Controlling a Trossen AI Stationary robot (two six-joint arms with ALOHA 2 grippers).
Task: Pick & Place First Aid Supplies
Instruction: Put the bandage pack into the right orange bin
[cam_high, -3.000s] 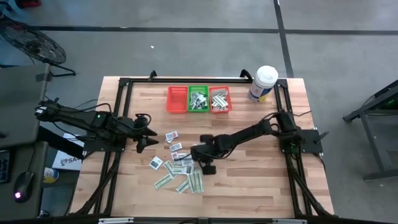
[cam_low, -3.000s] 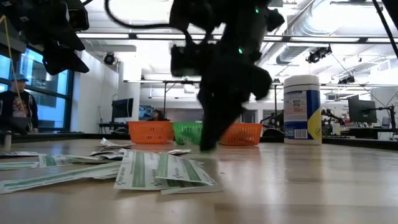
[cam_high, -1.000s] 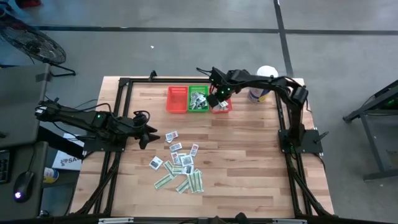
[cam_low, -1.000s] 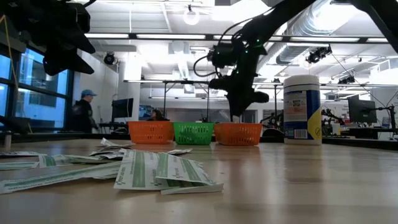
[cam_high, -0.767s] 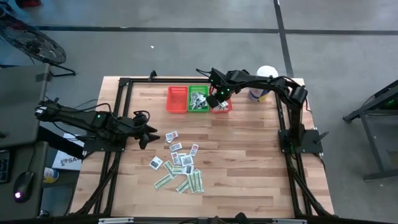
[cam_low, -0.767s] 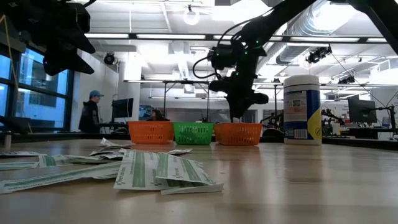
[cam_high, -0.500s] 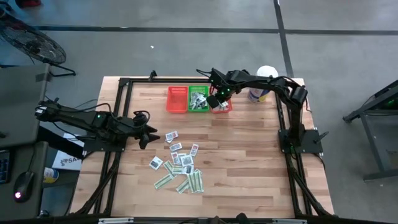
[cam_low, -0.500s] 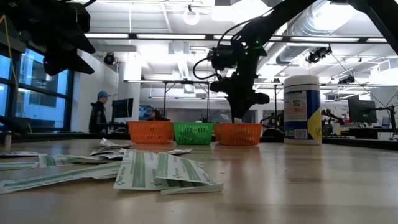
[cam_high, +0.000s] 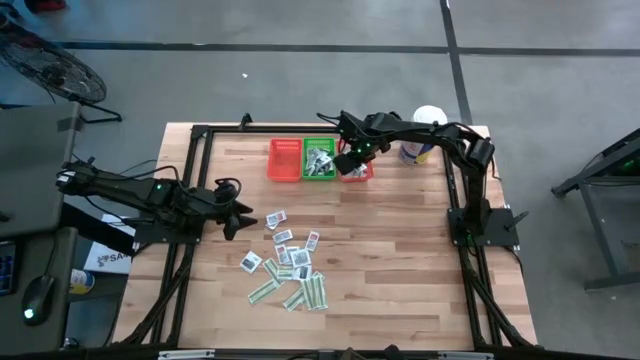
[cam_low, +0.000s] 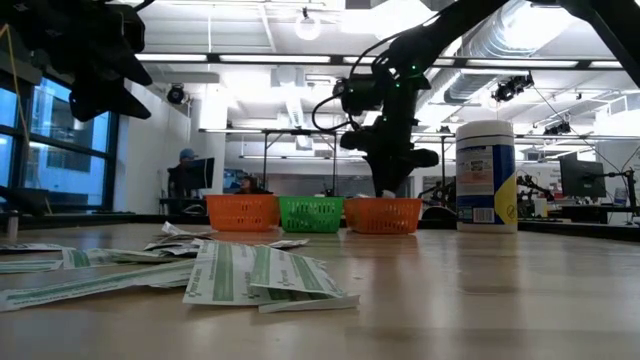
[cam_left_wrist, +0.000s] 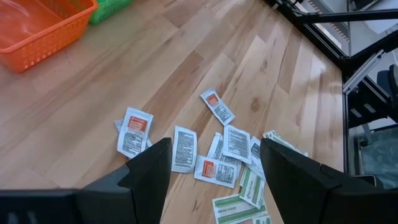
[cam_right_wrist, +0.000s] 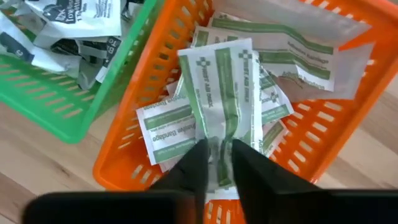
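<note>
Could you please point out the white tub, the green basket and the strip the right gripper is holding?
white tub (cam_low: 485, 175), low view, its label.
green basket (cam_high: 319, 160), high view, its contents' middle.
green-and-white strip (cam_right_wrist: 221, 87), right wrist view, its printed face.

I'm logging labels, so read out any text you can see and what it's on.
"Adhesive Bandage", seemingly: green-and-white strips in the orange basket.
White packets on the table and the tub's label: print too small to read.
</note>
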